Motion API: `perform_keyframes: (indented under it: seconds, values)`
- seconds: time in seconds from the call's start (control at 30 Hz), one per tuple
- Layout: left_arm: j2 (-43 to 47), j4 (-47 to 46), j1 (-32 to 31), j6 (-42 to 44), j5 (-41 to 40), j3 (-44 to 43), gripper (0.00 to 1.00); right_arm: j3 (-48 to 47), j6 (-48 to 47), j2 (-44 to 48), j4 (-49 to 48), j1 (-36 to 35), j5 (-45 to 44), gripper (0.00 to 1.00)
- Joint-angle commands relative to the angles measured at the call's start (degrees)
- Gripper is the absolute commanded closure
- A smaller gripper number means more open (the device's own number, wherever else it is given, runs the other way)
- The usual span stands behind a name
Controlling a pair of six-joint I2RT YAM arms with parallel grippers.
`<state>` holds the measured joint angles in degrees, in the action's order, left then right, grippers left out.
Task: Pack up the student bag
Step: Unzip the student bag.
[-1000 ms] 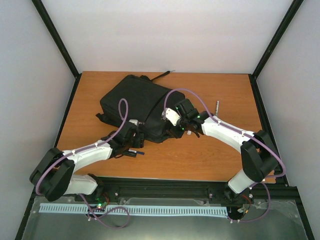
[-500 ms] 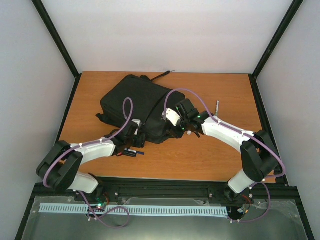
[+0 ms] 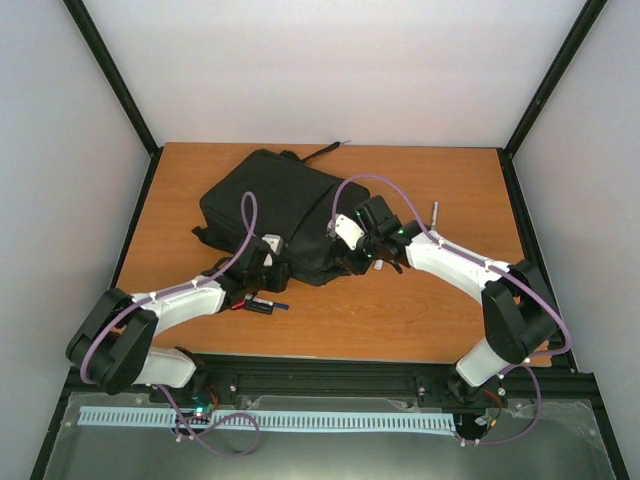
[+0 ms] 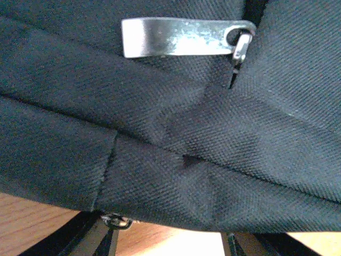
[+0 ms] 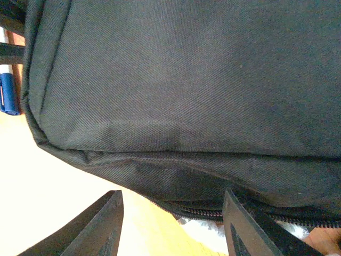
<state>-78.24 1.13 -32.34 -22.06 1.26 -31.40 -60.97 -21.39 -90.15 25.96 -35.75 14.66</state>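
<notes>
The student bag (image 3: 275, 205), a large black backpack, lies flat at the table's middle back. My left gripper (image 3: 266, 262) is at its near edge. In the left wrist view black fabric (image 4: 160, 133) fills the frame, with a silver zip pull (image 4: 176, 37) at the top. The left gripper (image 4: 168, 246) is open, its fingertips (image 4: 101, 240) just under the bag's edge. My right gripper (image 3: 355, 257) is at the bag's near right corner. It (image 5: 173, 229) is open, with the bag's zipped edge (image 5: 202, 210) between the jaws and something white and crinkly (image 5: 208, 230) below the zip.
A blue pen and a dark item (image 3: 268, 304) lie on the wood just in front of the left gripper; the pen also shows in the right wrist view (image 5: 8, 93). A small stick-like object (image 3: 434, 212) lies right of the bag. A black strap (image 3: 320, 152) trails from the bag's far edge.
My left gripper has edged a little further toward the bag's near edge. The right arm has hardly moved.
</notes>
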Motion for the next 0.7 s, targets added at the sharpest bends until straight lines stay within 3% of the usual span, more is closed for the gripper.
perform_keyframes:
  seconds: [0.0,0.67]
  values:
    - [3.0,-3.3,0.6,0.4,3.2,0.4,0.51,0.2,0.0,-0.4,-0.1,0.3,1.3,0.49]
    - [5.1,-1.2,0.6,-2.5,2.7,0.9,0.7,0.1,0.1,-0.5,0.1,0.7,1.5,0.49]
